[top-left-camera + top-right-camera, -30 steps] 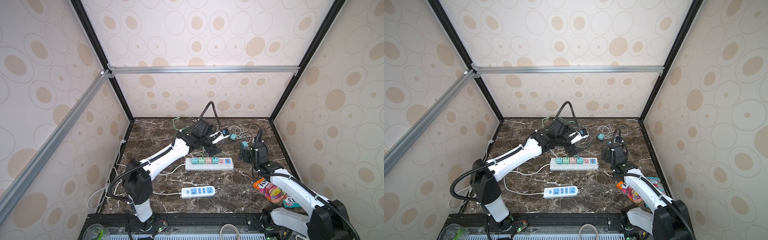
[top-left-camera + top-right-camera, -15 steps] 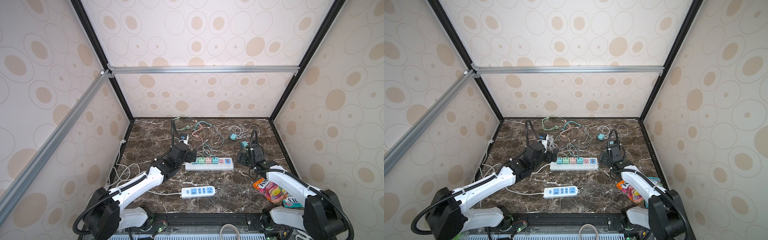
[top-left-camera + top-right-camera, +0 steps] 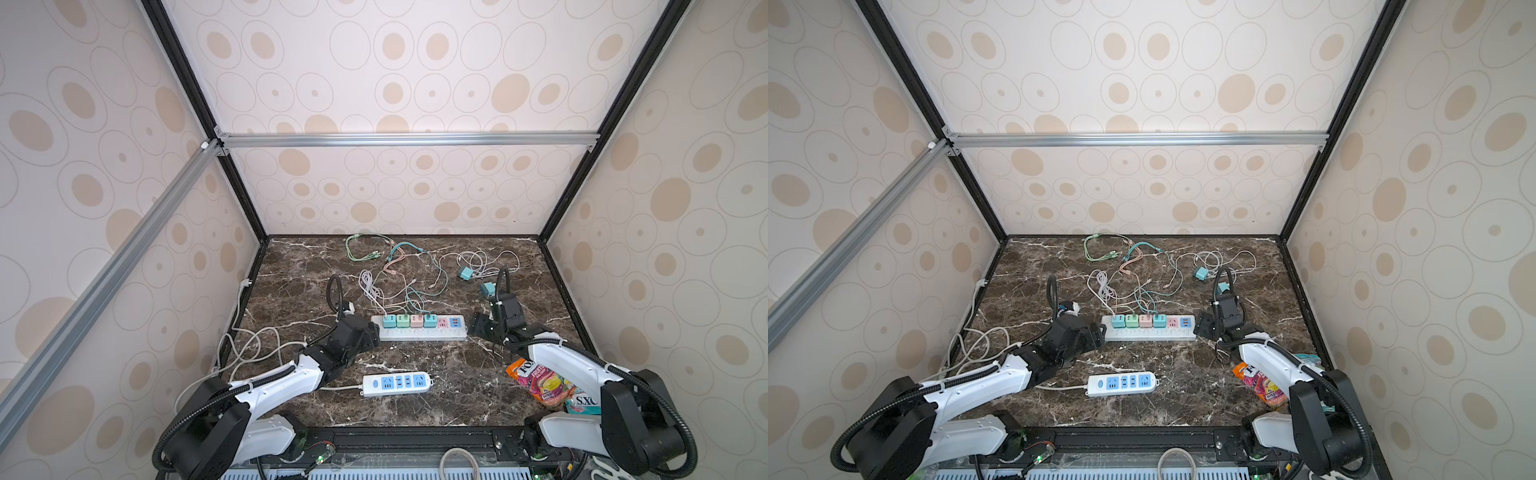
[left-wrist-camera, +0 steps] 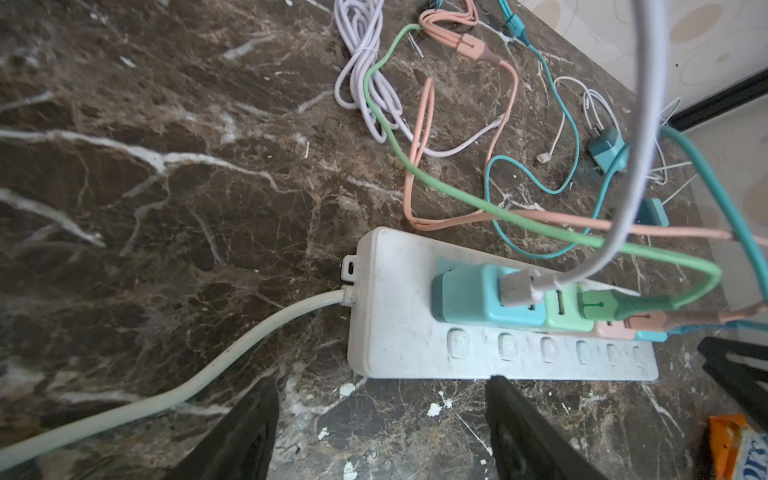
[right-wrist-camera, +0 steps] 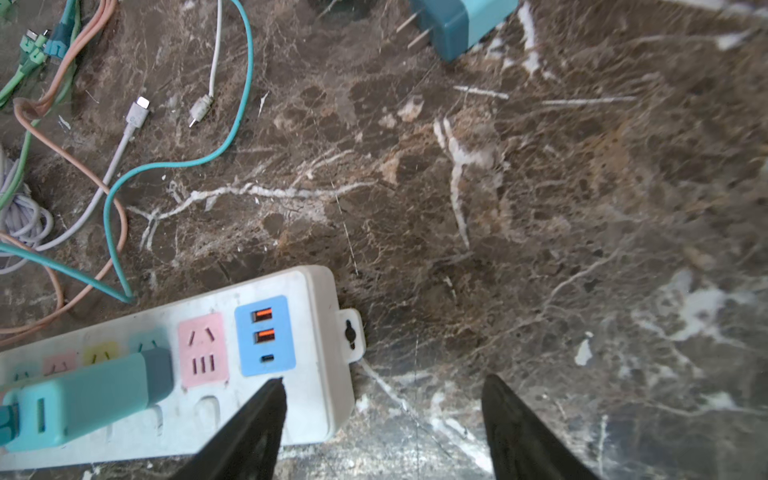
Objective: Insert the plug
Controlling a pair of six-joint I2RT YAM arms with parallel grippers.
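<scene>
Step in hand, I judge: fetching a plug. Pink socket [image 5: 203, 349] on the long white plastic power strip [image 3: 419, 333] is vacant. My left gripper [image 4: 382, 382] and right gripper [image 5: 383, 378] sit at the strip's ends, jaws spread, nothing pinched. Loose teal square plug adapter [image 5: 461, 20] lies on the dark marble tabletop [image 5: 540, 208], well beyond my right jaws. Next: reach, pinch its body, align prongs.

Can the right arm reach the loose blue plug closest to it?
Probably yes. The teal charger plug lies on the marble table just ahead of the right arm, whose jaws are open and empty, and nothing sits between them.
</scene>
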